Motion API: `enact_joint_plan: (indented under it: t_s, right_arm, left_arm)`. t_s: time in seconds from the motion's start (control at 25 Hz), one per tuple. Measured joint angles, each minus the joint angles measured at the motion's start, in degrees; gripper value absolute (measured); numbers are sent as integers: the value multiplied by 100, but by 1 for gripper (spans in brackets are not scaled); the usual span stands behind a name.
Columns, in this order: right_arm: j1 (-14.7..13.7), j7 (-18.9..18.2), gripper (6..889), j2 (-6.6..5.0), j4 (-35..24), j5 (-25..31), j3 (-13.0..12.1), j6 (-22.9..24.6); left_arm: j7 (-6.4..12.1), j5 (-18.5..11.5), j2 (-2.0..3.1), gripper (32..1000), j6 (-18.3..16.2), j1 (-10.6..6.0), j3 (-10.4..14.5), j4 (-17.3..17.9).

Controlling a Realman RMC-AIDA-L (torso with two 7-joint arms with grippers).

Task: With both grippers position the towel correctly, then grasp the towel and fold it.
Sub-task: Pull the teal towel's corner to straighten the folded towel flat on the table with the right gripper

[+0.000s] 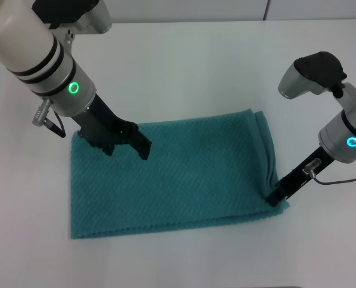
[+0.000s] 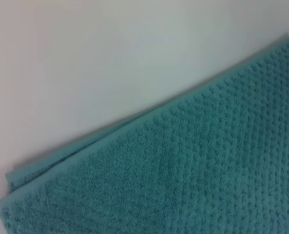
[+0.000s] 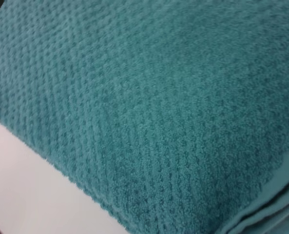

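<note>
Judging the towel (image 1: pixel 184 177), lying flat on the table (image 1: pixel 184 66), soft and limp in 2 layers, we held its near right corner in the right gripper (image 1: pixel 276 197), pinched shut, the left gripper (image 1: pixel 143 149) hovering wide open over its far left part.

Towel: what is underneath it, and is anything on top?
The towel lies on the white table. The left claw is over its far-left part; the right claw meets its near-right corner. Anything beneath is covered.
</note>
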Motion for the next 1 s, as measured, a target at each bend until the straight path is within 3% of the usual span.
enact_joint_plan:
  t_s: [1.0]
  right_arm:
    - [39, -139, 73, 15, 0, 11, -55, -199]
  left_arm:
    - [0, 0, 0, 835, -9, -17, 0, 4]
